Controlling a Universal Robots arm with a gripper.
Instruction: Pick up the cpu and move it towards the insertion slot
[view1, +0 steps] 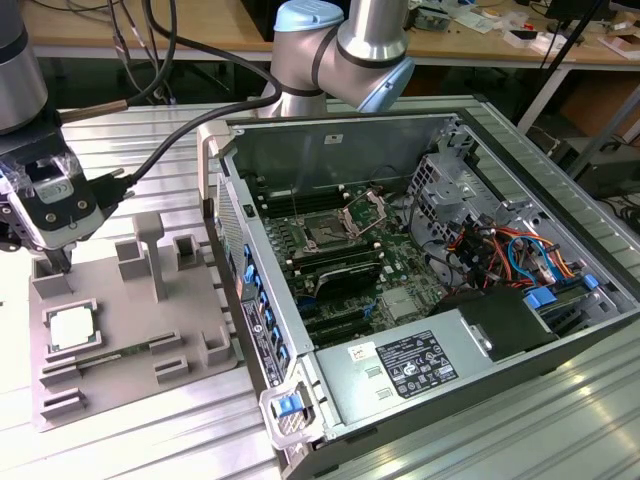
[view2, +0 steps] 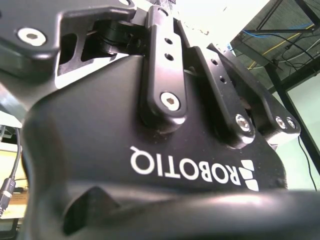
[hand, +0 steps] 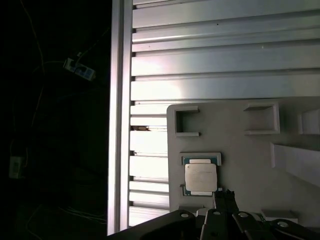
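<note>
Slatted aluminium bench (view1: 140, 140), grey tray (view1: 125, 305). Low over tray: gripper (view1: 52, 262), closed on nothing. Just beside it, nearer exterior camera: cpu (view1: 72, 328), flat, untouched. Well apart, toward exterior view's right: slot (view1: 325, 236).

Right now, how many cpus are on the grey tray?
1. The cpu lies in a square nest on the grey tray, at the exterior view's left.

The cpu (hand: 200, 177) lies on the grey tray (hand: 235, 145).
</note>
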